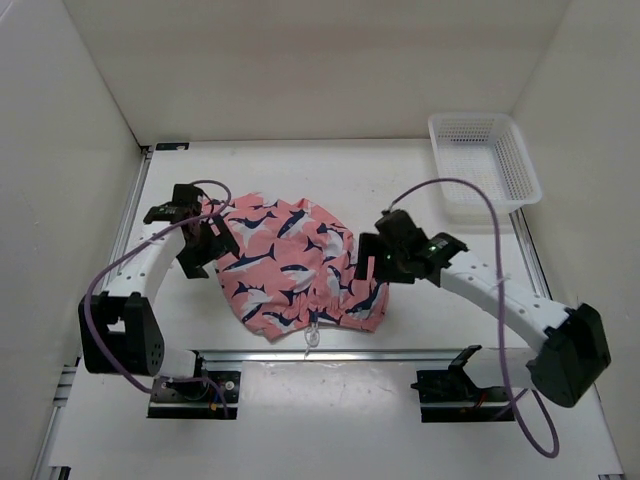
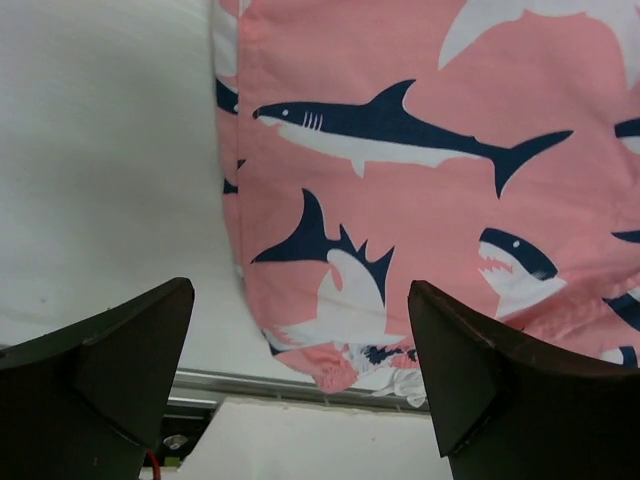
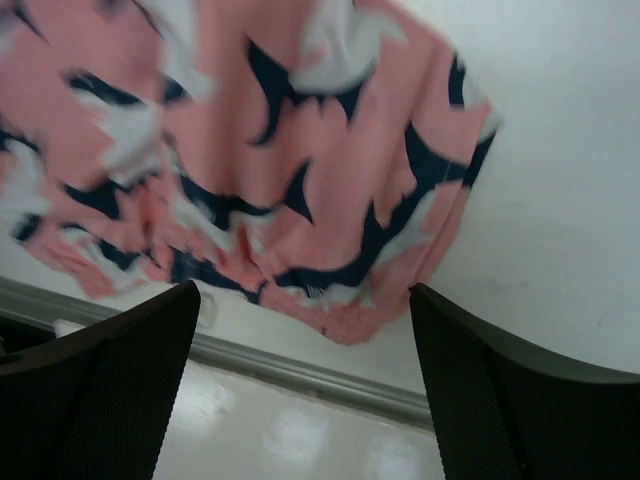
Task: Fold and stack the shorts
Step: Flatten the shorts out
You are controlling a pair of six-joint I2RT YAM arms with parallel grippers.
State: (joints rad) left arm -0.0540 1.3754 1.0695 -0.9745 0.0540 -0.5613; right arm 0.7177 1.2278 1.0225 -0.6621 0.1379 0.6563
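Left gripper (image 1: pixel 203 240) and right gripper (image 1: pixel 371 263) hang spread and empty beside the shorts (image 1: pixel 295 265) — unpinned, the bunched fold may slump open.

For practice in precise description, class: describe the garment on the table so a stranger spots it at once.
On the white table, near its front middle, lie the shorts. Unlike the white mesh basket at the far right corner, they are salmon pink with navy-and-white sharks.

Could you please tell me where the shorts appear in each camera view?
Top external: the shorts lie at the picture's centre.
Left wrist: they fill the upper right.
Right wrist: they fill the upper left.
Shared landmark: the metal rail along their near edge.
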